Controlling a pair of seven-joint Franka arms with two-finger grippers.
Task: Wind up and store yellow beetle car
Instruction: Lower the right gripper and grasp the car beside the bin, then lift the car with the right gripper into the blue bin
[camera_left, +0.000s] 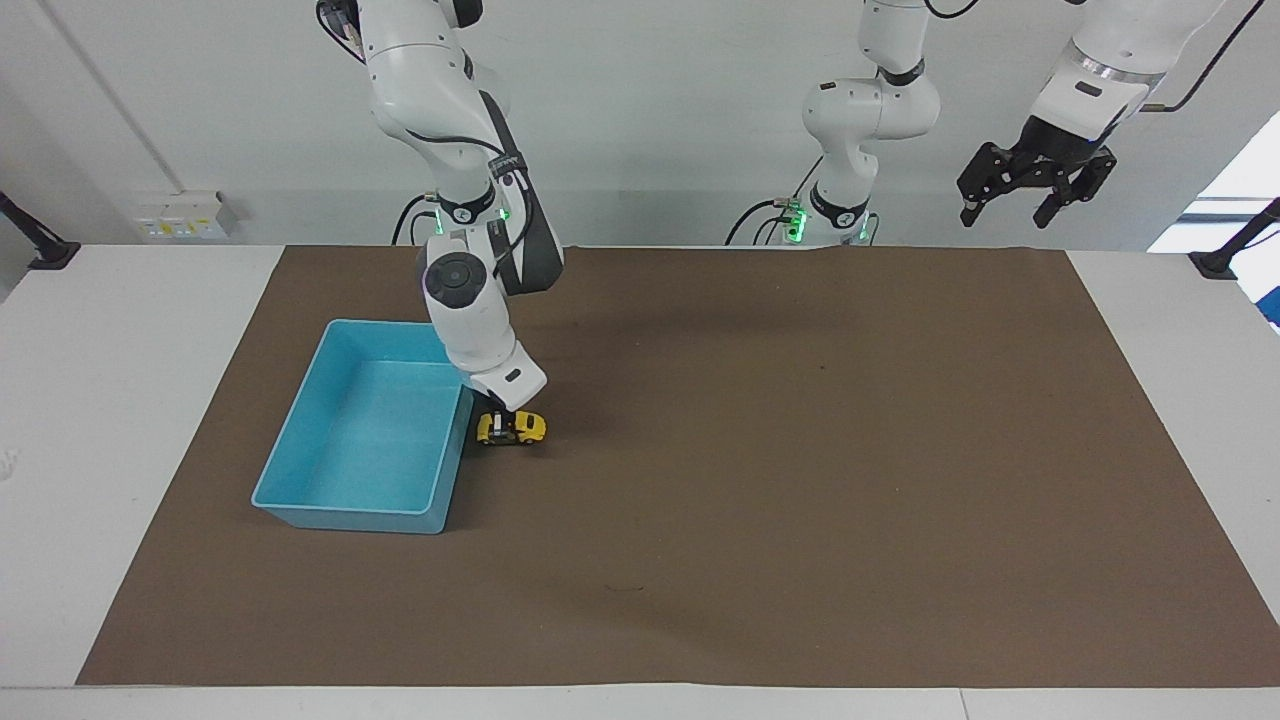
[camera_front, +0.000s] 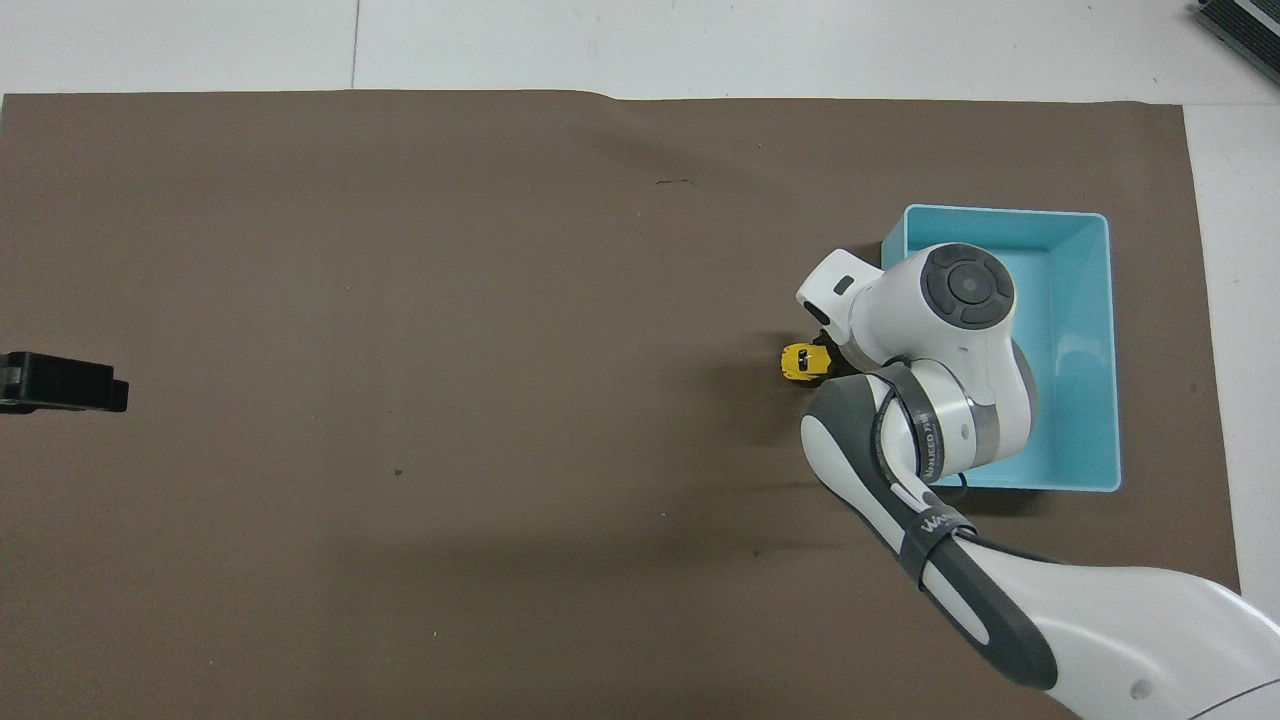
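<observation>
Now your right gripper (camera_left: 503, 413) sits over the yellow beetle car (camera_left: 512, 427) beside the blue bin (camera_left: 300, 440), grip unclear; left gripper (camera_left: 1035, 180) waits spread open.

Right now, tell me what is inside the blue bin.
The blue bin shows bare floor; the right arm hides part of it from overhead. The yellow beetle car sits outside, under the right gripper.

The small bright yellow beetle toy car (camera_left: 511, 428) sits on the brown mat (camera_left: 760, 450) just beside the open light-blue plastic bin (camera_left: 300, 470). The right gripper (camera_left: 498, 413) is right over it, while the left gripper (camera_left: 1020, 195) waits raised, fingers spread.
</observation>
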